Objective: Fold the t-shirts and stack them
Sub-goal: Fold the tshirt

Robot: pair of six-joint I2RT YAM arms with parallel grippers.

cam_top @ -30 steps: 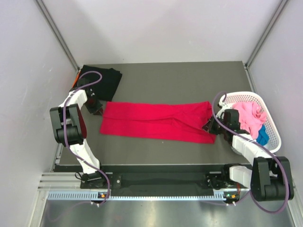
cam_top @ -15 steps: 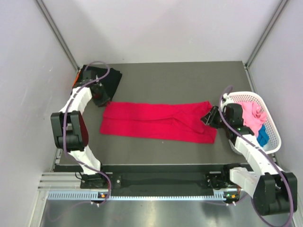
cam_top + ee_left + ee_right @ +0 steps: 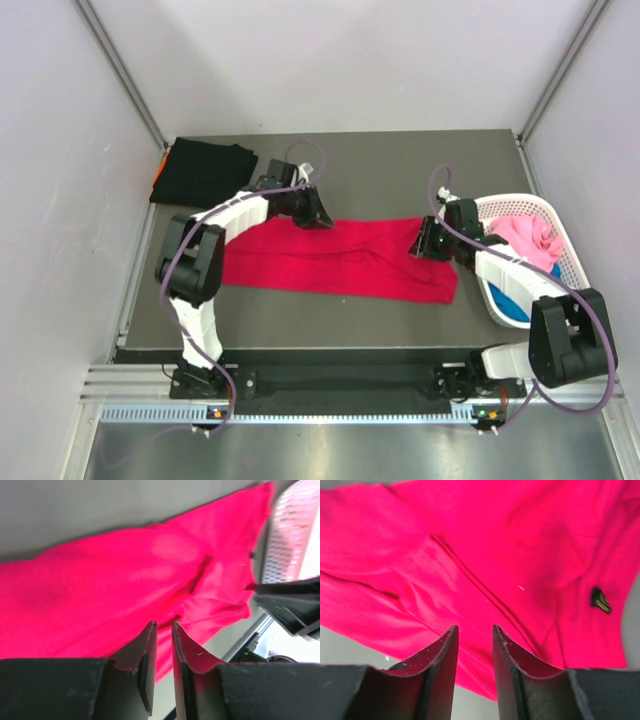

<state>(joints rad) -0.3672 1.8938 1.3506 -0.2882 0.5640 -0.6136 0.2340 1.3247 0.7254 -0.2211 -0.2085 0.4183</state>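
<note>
Working at the grey table point(image 3: 380, 160) on the red t-shirt point(image 3: 320, 262), laid as a long flat band across the middle. Looks mid-fold: narrowed lengthwise, not yet folded end to end. Poised with the left gripper point(image 3: 318, 218) at its far edge and the right gripper point(image 3: 422, 245) at its right end, both narrowly parted and holding nothing (cloth just under the tips). Next calls for pinching an end and carrying it across. Mind the white basket point(image 3: 572, 252) near that right end. Close by at the far-left corner, a folded black t-shirt point(image 3: 205, 172); in the basket, a pink t-shirt point(image 3: 525, 240).
</note>
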